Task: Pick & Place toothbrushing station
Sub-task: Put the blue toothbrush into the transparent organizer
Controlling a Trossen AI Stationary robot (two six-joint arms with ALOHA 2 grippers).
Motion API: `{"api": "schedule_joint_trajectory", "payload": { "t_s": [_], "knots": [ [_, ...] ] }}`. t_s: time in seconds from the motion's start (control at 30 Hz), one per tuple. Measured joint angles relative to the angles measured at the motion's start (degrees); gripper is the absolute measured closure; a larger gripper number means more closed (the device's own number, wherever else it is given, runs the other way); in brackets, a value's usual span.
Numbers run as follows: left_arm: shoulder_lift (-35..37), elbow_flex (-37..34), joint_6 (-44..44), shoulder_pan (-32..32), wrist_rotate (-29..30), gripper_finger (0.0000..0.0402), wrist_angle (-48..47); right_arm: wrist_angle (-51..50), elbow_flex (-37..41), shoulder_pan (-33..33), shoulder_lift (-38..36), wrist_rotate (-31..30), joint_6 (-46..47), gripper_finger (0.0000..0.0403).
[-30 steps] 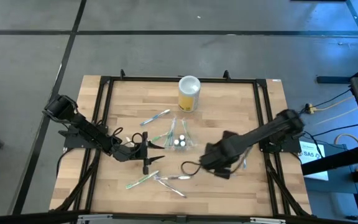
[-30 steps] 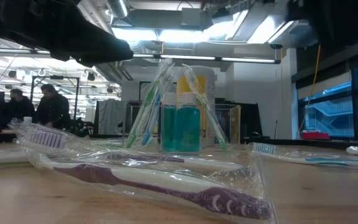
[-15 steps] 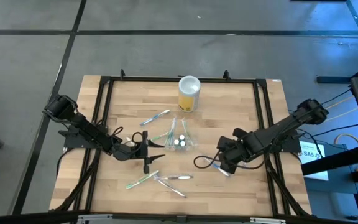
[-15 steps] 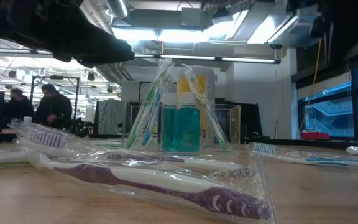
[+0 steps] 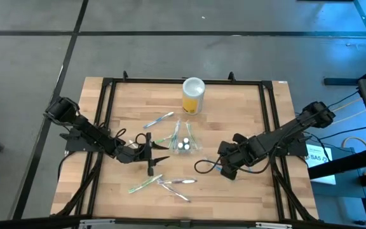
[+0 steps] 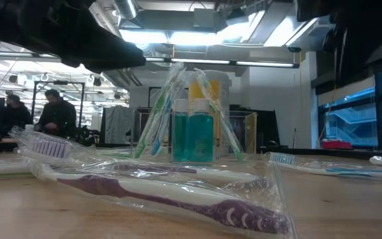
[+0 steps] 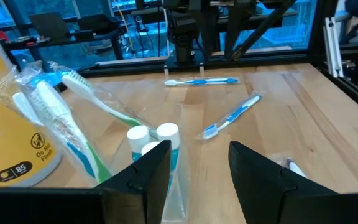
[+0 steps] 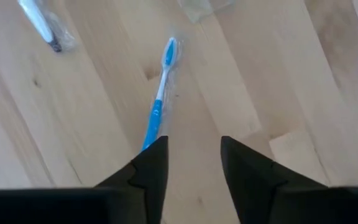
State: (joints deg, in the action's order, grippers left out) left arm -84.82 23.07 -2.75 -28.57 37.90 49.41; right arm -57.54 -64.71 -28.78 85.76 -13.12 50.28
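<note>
Over a blue toothbrush (image 8: pixel 156 107) on the table (image 5: pixel 246 108), the right gripper (image 8: pixel 191 163) hung open-jawed; centring first seemed wise, while the left gripper (image 7: pixel 199 163) waited open.

Floor (image 5: pixel 37 57): grey concrete, crossed by dark seams.
Ceiling (image 6: pixel 197 20): exposed ducts and strip lights are seen (brightly lit).
Window (image 6: pixel 350 119): a blue-tinted pane is set at the right.
People (image 6: pixel 55 114): two figures are seen far off at the left.

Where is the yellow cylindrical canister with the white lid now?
In the high view, the yellow cylindrical canister stands near the table's far edge, about mid-width, just behind the clear plastic container with toothbrushes.
</note>
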Motion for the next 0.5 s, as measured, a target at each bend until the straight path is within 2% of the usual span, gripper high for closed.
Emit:
{"api": "schedule_joint_trajectory", "payload": {
  "t_s": [0.23,0.5],
  "knots": [
    [0.00,0.02,-1.71,0.98,-2.15,0.0243,0.02,2.27,0.00,1.97,2.03,0.51,-3.63,0.0229],
    [0.00,0.02,-2.96,0.98,-3.12,0.0243,0.04,2.30,0.00,3.98,3.57,1.36,-5.72,0.0238]
  ]
}}
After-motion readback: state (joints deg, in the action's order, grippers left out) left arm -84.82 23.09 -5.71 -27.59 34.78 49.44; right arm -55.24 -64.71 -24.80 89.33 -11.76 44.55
